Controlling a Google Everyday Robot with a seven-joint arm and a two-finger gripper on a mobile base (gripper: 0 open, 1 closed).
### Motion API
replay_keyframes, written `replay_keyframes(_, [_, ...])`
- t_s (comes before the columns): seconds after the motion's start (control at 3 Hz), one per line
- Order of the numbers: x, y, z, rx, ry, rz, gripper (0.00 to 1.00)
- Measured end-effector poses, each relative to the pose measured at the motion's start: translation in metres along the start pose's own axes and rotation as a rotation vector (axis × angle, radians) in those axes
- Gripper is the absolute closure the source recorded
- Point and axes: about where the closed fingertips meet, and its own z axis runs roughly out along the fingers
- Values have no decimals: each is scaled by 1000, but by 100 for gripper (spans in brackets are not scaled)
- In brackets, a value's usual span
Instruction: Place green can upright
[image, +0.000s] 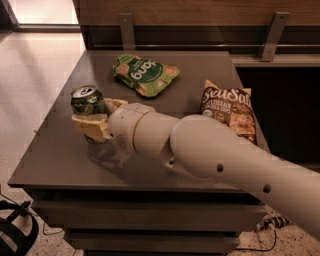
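Grey table (55, 160) on pale floor (30, 70), jaws around green can (87, 100) near left edge

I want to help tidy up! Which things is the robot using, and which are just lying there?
Job: green can, held in the gripper, left side of the table.
Lying about: green snack bag, brown chip bag.

Green snack bag (145, 74) and brown chip bag (229, 111) lie apart on grey table (55, 150).
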Motion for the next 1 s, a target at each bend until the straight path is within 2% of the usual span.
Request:
replay_keyframes(0.33, [-6,-6,5,25,-16,9,100])
replay_keyframes(0.67, [-1,-13,11,82,4,21,100])
replay_keyframes(1.0, [5,-27,16,161,24,26,100])
